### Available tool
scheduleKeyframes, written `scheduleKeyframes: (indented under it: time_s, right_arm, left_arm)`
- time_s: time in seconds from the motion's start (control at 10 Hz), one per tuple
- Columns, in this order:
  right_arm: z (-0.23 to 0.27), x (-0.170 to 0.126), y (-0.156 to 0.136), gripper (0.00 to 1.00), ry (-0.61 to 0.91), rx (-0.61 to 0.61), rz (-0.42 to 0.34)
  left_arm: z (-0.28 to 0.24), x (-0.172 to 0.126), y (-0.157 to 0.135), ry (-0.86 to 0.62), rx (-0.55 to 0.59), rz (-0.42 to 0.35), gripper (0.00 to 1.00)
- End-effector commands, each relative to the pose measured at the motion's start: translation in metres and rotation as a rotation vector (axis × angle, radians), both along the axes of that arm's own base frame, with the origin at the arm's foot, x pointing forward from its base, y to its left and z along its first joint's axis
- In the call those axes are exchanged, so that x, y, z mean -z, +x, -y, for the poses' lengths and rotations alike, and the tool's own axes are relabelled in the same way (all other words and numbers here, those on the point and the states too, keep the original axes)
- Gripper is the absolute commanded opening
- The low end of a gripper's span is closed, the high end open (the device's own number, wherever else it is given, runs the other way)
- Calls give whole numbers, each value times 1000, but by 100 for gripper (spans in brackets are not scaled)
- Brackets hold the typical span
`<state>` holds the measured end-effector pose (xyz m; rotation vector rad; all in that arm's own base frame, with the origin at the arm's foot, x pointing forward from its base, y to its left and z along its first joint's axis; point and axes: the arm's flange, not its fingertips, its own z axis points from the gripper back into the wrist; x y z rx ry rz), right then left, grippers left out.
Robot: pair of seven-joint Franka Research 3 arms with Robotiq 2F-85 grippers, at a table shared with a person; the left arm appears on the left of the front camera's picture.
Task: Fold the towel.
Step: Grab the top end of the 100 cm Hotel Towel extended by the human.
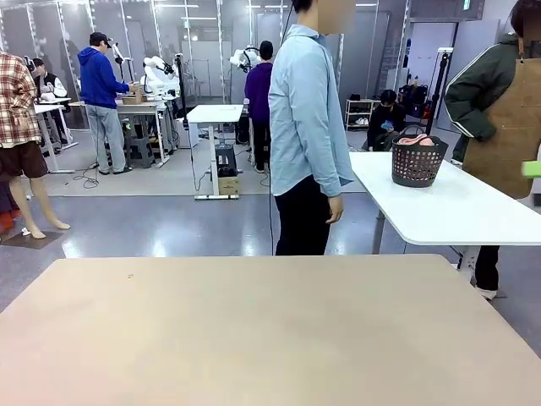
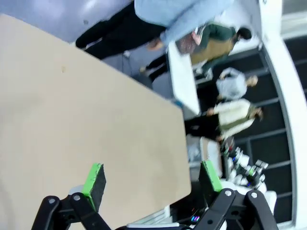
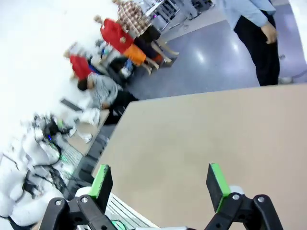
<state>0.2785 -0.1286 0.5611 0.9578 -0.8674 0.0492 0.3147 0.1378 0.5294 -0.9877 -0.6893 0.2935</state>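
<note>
Towel (image 1: 415,139) isn't on my table. I see it as a salmon-pink bundle bunched in the top of a dark perforated basket (image 1: 416,167), just poking above the rim. Can't tell how it's folded in there.

The basket stands on a white table (image 1: 461,216) near that table's far-left corner, approx 2 o'clock from the middle of the front view and well apart from my tan table (image 1: 270,338).

At 3 o'clock from the basket, a person in a brown apron (image 1: 507,110) w/ a dark green jacket stands by the white table. At 9 o'clock from the basket, a person in a light blue shirt (image 1: 306,127) and black trousers stands just beyond the far edge of the tan table. Their arm hangs down and the hand (image 1: 335,208) is at the side, touching nothing.

Left gripper (image 2: 152,177): jaws spread wide, green pads (image 2: 94,179) well apart, nothing between them. It hovers over the tan top, w/ the table's edge at approx 3 o'clock in the left wrist view.

Right gripper (image 3: 159,182): likewise wide apart, gripping nothing, w/ the tan top beneath it and the table's edge at approx 9 o'clock in the right wrist view.
</note>
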Motion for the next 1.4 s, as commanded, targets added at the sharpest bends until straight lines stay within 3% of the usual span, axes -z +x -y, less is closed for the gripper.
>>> scheduleKeyframes:
  time_s: [0.0, 0.5, 0.6, 1.3]
  right_arm:
    - [-48, 115, -103, 100, 76, 73, -51]
    - [-40, 136, -107, 100, 153, 107, -45]
    - [69, 38, -54, 100, 157, 112, -82]
    - [69, 38, -54, 100, 157, 112, -82]
  left_arm:
    - [-8, 18, -16, -76, -107, 150, 100]
    - [-24, 14, -11, -16, -200, 273, 100]
    - [-43, -2, -13, -58, -165, 213, 100]
    - [-43, -2, -13, -58, -165, 213, 100]
